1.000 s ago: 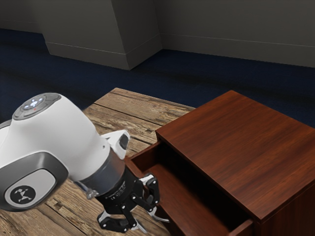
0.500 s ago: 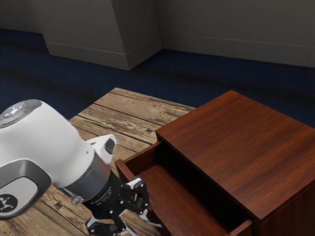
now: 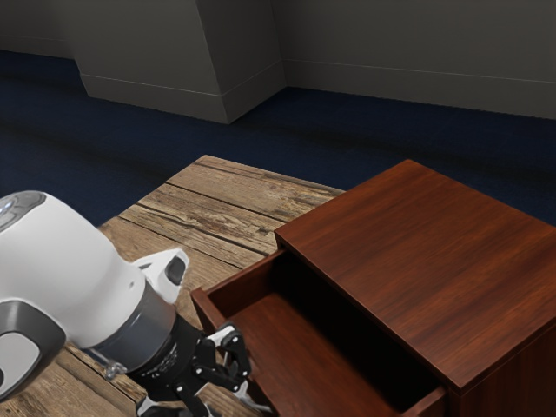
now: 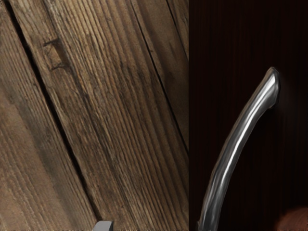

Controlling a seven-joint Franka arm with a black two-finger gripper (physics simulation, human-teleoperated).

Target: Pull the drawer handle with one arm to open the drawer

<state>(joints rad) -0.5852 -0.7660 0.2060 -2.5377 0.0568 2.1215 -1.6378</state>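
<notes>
A dark blue carpet (image 3: 130, 139) and grey walls (image 3: 391, 43) surround a table (image 3: 217, 191) of weathered planks.

**Gripper and task object.** The gripper (image 3: 198, 384) sits at the exterior view's lower edge, just in front of the drawer's outer end. Its lower part is cut off by the frame, so you cannot tell whether it is closed on anything or standing wide. In the wrist view the curved metal handle (image 4: 231, 159) runs close under the hand. It is fixed to the dark front panel (image 4: 240, 43), with bare planks beside it. The drawer (image 3: 295, 347) stands well out of the cabinet (image 3: 434, 261), its interior exposed and empty. Judge the task as largely accomplished.

**Risks.**
- If the hold on the handle is shallow, the smooth, bowed bar may slide free as you pull, leaving the drawer short of full travel.
- A pull that departs from the drawer's line of travel may bind it in the cabinet, or drag the whole cabinet across the planks.
- The hand is low, near the tabletop, so a downward drift would scrape it.

**Pose.** The wrist is pitched down and toward the exterior view's right. The white forearm (image 3: 69, 278) reaches in from the exterior view's left, low over the table.
</notes>
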